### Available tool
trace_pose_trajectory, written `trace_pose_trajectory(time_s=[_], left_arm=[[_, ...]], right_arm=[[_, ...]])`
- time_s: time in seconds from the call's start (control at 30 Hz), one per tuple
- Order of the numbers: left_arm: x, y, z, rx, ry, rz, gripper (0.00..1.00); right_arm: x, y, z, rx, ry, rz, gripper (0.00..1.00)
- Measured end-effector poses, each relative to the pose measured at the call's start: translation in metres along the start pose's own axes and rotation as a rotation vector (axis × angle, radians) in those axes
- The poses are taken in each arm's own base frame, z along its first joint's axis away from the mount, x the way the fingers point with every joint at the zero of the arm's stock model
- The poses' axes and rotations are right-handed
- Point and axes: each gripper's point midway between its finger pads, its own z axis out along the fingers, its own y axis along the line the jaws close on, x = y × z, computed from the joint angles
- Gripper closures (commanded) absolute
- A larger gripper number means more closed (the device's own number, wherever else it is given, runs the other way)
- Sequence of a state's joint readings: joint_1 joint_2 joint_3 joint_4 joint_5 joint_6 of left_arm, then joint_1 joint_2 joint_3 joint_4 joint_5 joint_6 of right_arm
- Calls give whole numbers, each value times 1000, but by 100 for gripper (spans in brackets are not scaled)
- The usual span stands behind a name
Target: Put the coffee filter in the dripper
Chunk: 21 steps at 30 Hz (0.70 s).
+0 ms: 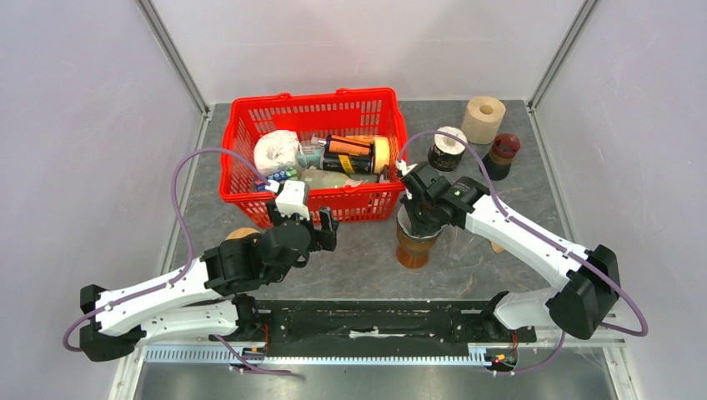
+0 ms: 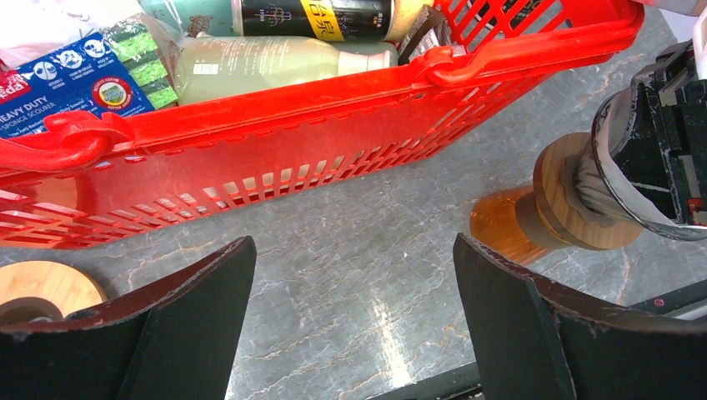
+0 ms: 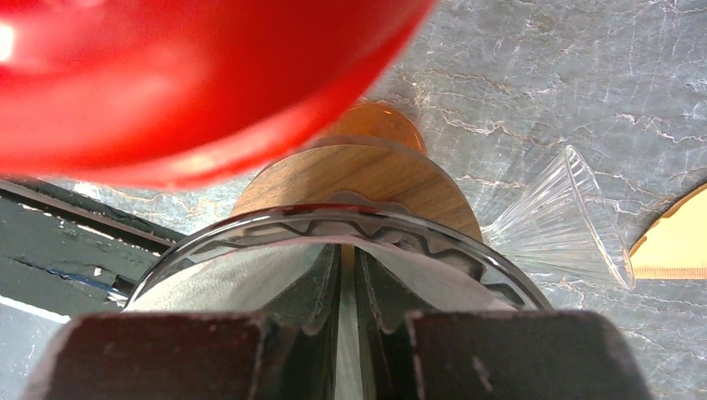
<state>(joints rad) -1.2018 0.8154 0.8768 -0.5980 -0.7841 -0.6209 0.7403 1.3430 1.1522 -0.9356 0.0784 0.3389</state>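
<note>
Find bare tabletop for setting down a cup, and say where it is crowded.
Free: the stretch between the basket, the open left gripper and the dripper, where the right gripper holds the filter; also right of the right arm. Crowded: the far right corner, with rolls and a bottle.

In the right wrist view the red basket (image 3: 167,75) is just a big red blur, a tan sheet (image 3: 679,237) is cut off at the side, and the right gripper (image 3: 346,258) hides most of the coffee filter (image 3: 225,282).
</note>
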Motion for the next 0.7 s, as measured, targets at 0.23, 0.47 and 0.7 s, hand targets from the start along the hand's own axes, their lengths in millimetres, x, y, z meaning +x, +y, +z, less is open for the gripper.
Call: trace_pose_trajectory(time_s=[0.23,0.47,0.7], left_arm=[[1,0,0,-2,2,-2,6],[1,1,0,-3,4,-6,6],[2,2,-1,-7,9,-1,6]], right_arm=[[1,-3,1,19,4,0,84],[1,-5,0,31,8,-4,84],[1,-5,0,39,9,-6,82]])
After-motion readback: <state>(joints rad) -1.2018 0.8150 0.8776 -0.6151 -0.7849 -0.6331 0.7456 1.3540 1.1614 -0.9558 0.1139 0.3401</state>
